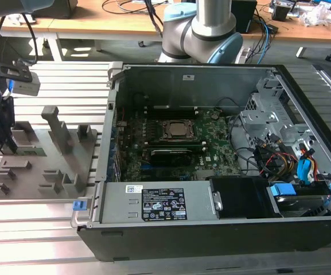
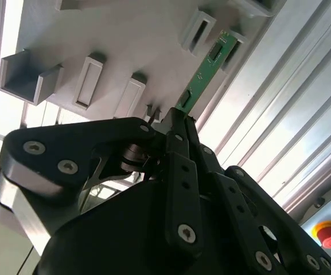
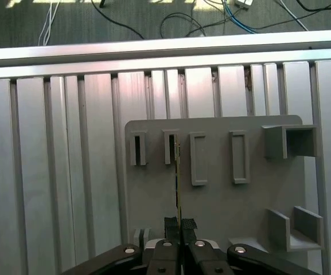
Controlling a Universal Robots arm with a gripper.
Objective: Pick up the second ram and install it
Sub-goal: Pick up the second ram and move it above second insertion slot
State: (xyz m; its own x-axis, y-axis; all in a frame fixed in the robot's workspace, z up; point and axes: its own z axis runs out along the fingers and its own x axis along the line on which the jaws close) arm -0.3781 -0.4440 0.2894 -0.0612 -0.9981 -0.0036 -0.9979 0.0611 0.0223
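My pincer (image 3: 179,224) is narrow: its 2 fingers are closed on one end of the second ram (image 3: 178,183), the thin green stick that shows edge-on in the first wrist view. The stick stands on its long edge over the grey tray (image 3: 222,212), with its far end at one of the slotted posts. Whether it is lifted free of the tray, I cannot tell. The tray is at the exterior view's left, right beside the open computer case (image 1: 211,67) with its green board (image 1: 217,146). So I judge that the step in hand is the pick-up (the installing is not begun). The stick is thin, so moving it calls for a straight, steady pull without any twisting.
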